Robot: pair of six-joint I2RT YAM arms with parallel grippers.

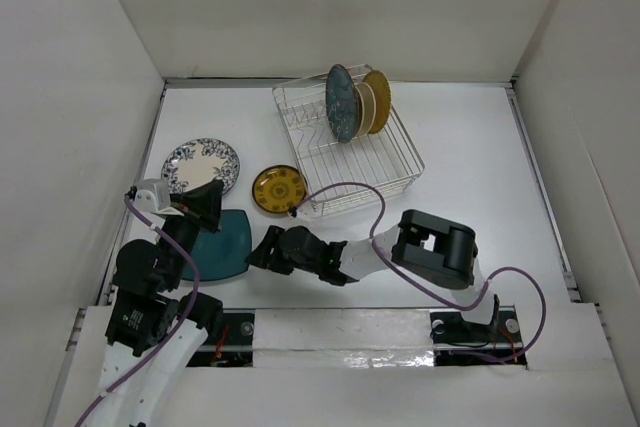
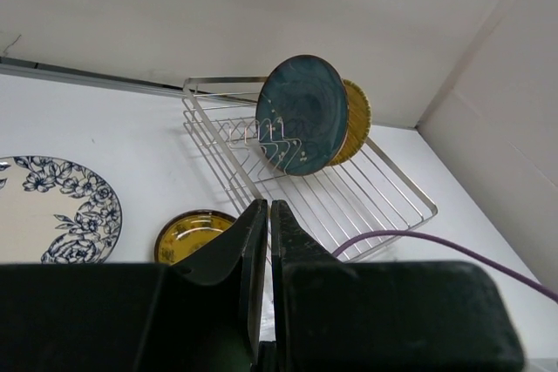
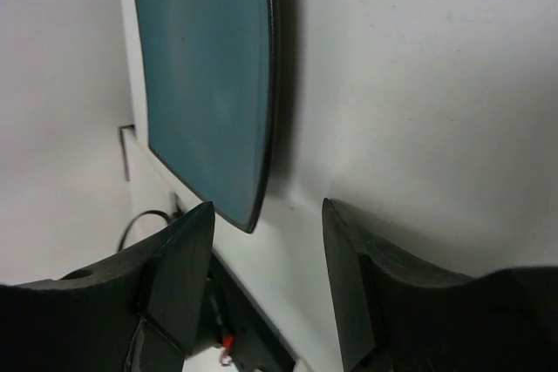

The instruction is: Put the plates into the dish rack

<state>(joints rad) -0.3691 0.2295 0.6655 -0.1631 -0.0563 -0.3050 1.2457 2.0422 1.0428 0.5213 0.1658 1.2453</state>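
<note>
- Left claw [image 2: 268, 208]: clenched, fingers pressed almost together with nothing between them. In the top view it hangs over the far-left corner of the squarish dark teal plate [image 1: 222, 242].
- Right claw [image 3: 266, 206]: released, fingers spread wide and empty, low over the tabletop [image 1: 480, 167] just beside that plate's right edge. Whether it touches the plate cannot be told.
- Surface and room: white matte tabletop, boxed by plain white walls [image 1: 340, 7] on the left, far and right sides. A purple cable [image 1: 340, 185] loops across the middle.
- Dish rack [image 1: 350, 172]: silver wire with V-shaped prongs inside, at the far centre of the tabletop. Its long axis runs far to near, with the near end skewed rightward.
- Loaded at the rack's far end, upright on edge, faces turned left-right: round teal plate [image 1: 341, 102] leftmost, mottled glaze; cream plate rims [image 1: 364, 107] next, number uncertain; tan plate [image 1: 379, 95] rightmost.
- Not loaded, lying flat: blue-white floral plate [image 1: 200, 165] at the left; yellow patterned plate [image 1: 278, 188], small and dark-rimmed, just beside the rack's near-left corner; the dark teal plate at the near left, glossy and plain.
</note>
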